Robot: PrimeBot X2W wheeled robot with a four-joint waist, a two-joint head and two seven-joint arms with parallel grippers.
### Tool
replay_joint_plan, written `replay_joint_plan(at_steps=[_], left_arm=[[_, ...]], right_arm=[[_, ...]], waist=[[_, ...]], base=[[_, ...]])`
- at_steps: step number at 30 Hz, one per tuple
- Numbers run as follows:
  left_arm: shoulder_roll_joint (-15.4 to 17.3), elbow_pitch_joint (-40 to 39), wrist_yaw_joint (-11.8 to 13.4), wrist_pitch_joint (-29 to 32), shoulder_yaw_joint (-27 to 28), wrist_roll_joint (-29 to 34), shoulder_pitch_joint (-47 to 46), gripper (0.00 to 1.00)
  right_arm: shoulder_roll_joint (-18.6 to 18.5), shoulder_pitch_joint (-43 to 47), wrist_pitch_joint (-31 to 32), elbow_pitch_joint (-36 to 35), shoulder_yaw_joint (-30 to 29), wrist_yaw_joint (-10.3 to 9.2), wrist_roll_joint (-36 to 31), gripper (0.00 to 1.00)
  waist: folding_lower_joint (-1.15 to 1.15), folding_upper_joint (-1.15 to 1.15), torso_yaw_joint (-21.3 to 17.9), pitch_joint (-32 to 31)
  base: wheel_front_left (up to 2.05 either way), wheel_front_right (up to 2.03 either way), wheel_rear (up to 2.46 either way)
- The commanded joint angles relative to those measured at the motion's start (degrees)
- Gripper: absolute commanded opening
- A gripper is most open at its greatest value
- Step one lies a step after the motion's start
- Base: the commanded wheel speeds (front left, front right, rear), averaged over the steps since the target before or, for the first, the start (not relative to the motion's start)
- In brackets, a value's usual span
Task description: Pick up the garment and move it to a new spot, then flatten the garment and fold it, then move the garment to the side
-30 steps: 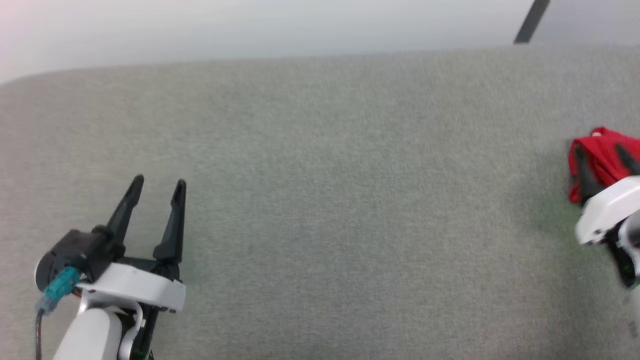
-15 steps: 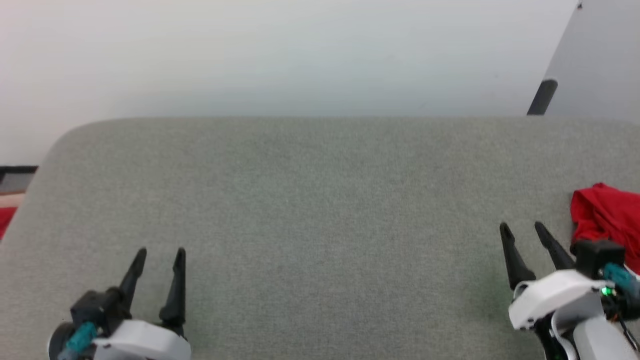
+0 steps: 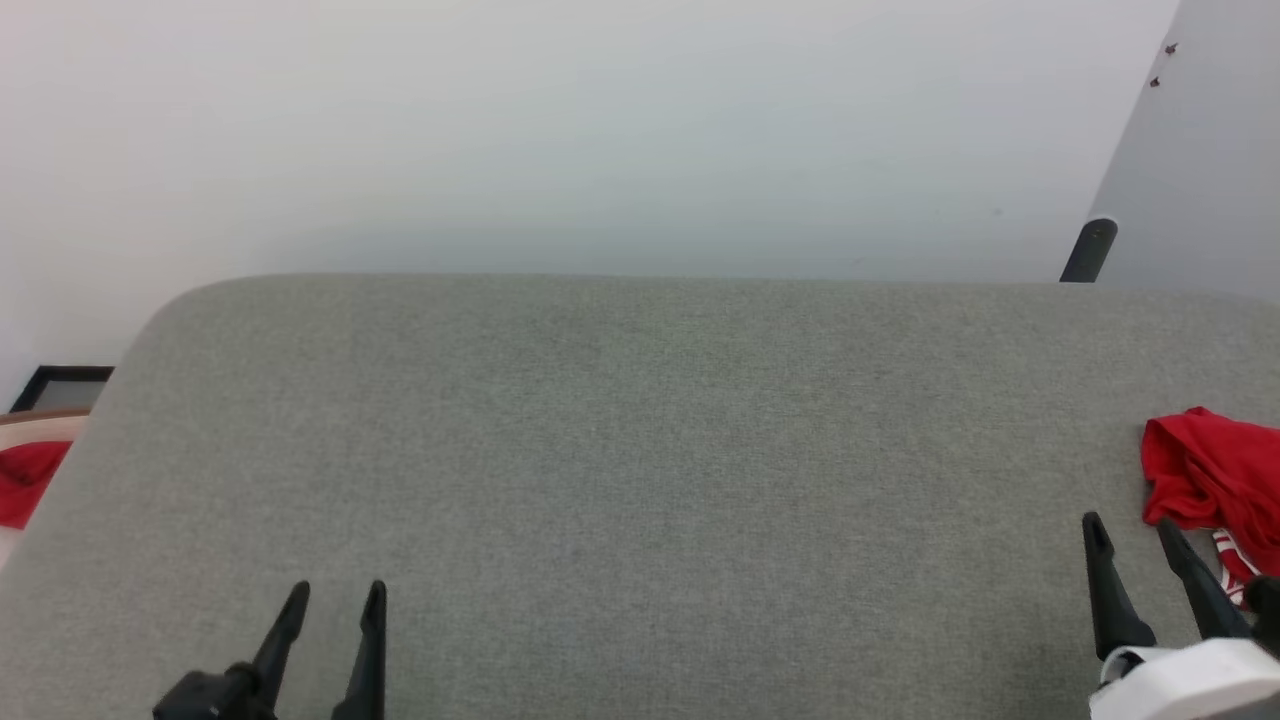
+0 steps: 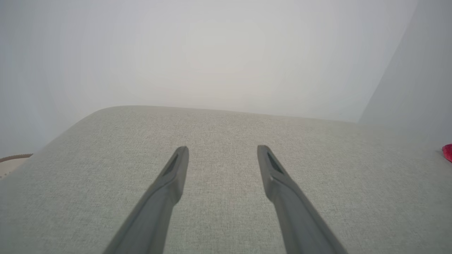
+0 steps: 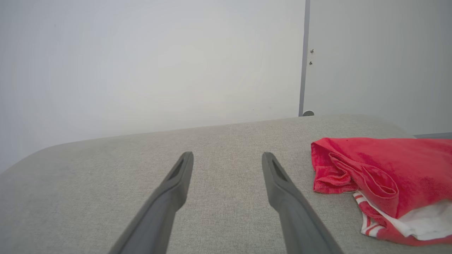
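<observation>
The garment (image 3: 1215,480) is a red bundle with a white, red-striped edge, lying folded at the far right of the grey padded table (image 3: 640,450). In the right wrist view the garment (image 5: 385,176) sits just right of my fingers. My right gripper (image 3: 1130,535) stands open beside it, a little to its left, touching nothing. My left gripper (image 3: 335,600) is open at the lower left over bare fabric, nothing between its fingers. A sliver of the garment (image 4: 447,152) shows at the right edge of the left wrist view.
A white wall rises behind the table's far edge. A dark post (image 3: 1088,250) stands at the back right beside a grey panel. Past the table's left edge lie a red thing (image 3: 28,480) and a dark frame (image 3: 60,388) on the floor.
The head camera has tilted up, so the table sits lower in view. My right gripper has come off the garment and drawn back to its left; both grippers now show lower.
</observation>
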Motion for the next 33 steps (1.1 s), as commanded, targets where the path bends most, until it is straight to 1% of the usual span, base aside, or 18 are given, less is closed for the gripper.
replay_joint_plan(at_steps=[1,6,12,20,33], left_arm=[[-0.1,-1.0,-0.3,0.0,-0.2,0.6,1.3,1.00],[-0.1,-3.1,-0.4,0.0,-0.2,0.1,3.7,1.00],[0.4,-4.8,-0.1,0.0,-0.3,0.2,5.1,1.00],[0.5,-5.6,0.2,0.1,-0.7,0.0,4.9,1.00],[1.0,-5.2,0.7,0.1,-0.7,-0.8,4.4,1.00]], right_arm=[[0.8,2.0,0.8,-2.6,-1.2,-0.07,-0.7,1.00],[2.5,6.1,2.5,-8.6,-3.4,-0.07,-1.3,1.00],[3.8,9.1,3.1,-11.8,-4.7,-0.07,-1.6,1.00],[4.8,9.7,3.8,-12.7,-4.1,-0.07,-2.1,1.00],[5.1,8.5,3.7,-12.3,-3.0,-0.07,-1.6,1.00]], waist=[[0.00,0.00,0.3,-0.2],[0.00,0.00,0.8,-0.7],[0.00,0.00,1.0,-0.7],[0.00,0.00,0.4,-0.4],[0.00,0.00,0.4,-0.7]], base=[[0.00,0.00,0.00],[0.00,0.00,0.00],[0.00,0.00,0.00],[0.00,0.00,0.00],[0.00,0.00,0.00]])
